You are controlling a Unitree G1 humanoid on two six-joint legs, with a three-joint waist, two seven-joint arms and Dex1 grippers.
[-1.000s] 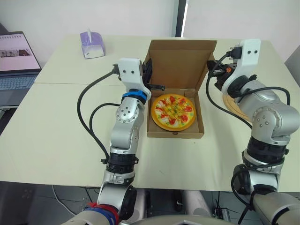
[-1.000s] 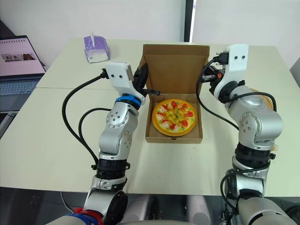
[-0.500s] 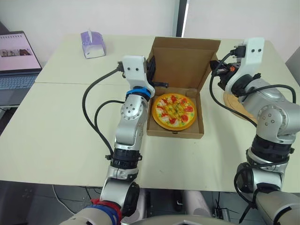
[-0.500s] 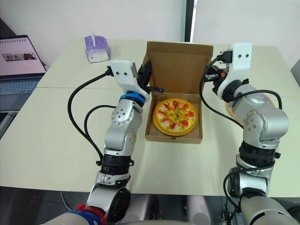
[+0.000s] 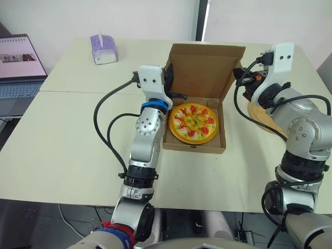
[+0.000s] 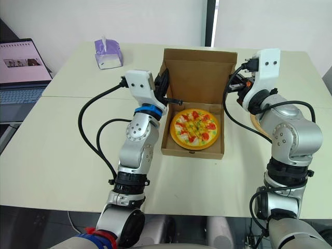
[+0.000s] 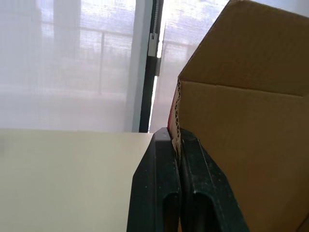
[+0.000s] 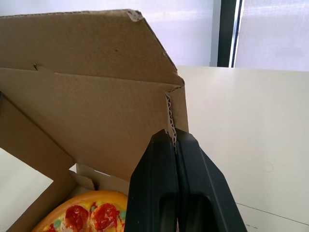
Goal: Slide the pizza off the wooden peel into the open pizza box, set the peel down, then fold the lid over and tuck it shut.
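Observation:
The pizza [image 5: 192, 121] lies in the brown cardboard box [image 5: 195, 144] at the table's middle. Its lid [image 5: 203, 71] stands upright behind the pizza. My left gripper [image 7: 177, 145] is shut on the lid's left side edge, the corrugated edge pinched between its black fingers [image 7: 159, 183]. My right gripper [image 8: 173, 140] is shut on the lid's right side edge [image 8: 170, 113], with the pizza [image 8: 91, 215] visible below it. The round wooden peel [image 5: 262, 116] lies flat on the table right of the box, partly hidden by my right arm.
A purple tissue box [image 5: 101, 49] stands at the table's far left. A laptop [image 5: 18, 67] with its screen lit sits on another surface to the left. A seam [image 5: 83, 92] runs across the two joined tables.
The camera has shifted a little. Both grippers, shut on the lid's side edges throughout, have kept the lid about as upright as before.

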